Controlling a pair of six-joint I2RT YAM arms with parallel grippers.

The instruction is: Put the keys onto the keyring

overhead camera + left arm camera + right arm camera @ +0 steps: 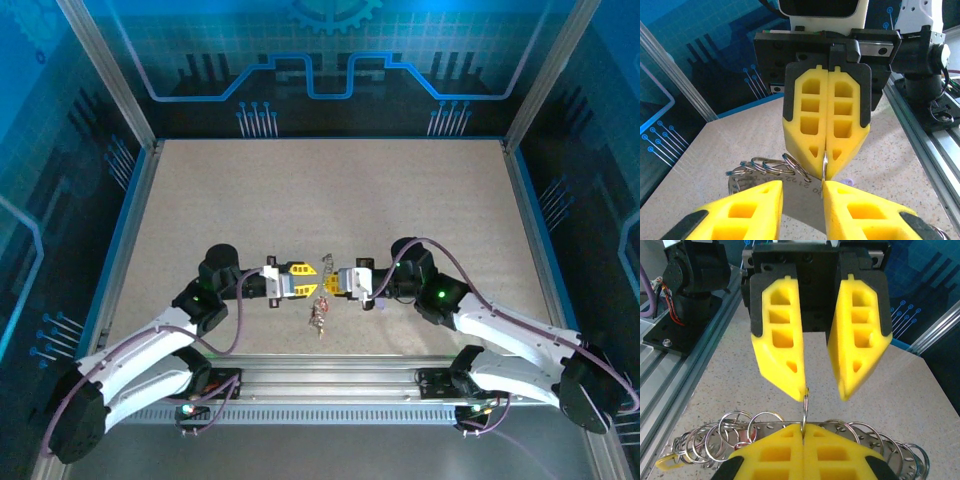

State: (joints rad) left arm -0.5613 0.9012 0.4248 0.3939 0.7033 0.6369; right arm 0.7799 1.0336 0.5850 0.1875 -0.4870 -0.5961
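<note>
Right claw [803, 431] clamped on the keyring [804, 407], edge-on above the surface [400, 200]; left claw [823, 390] apart astride it; best to centre left on the wire before closing.

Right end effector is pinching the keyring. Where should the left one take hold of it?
Take the bare arc of the keyring that stands edge-on out of the shut right end effector. Bring the open left end effector straight in from the opposite side, probably shifted a little sideways first, because the wire sits off-centre between its jaws.
</note>
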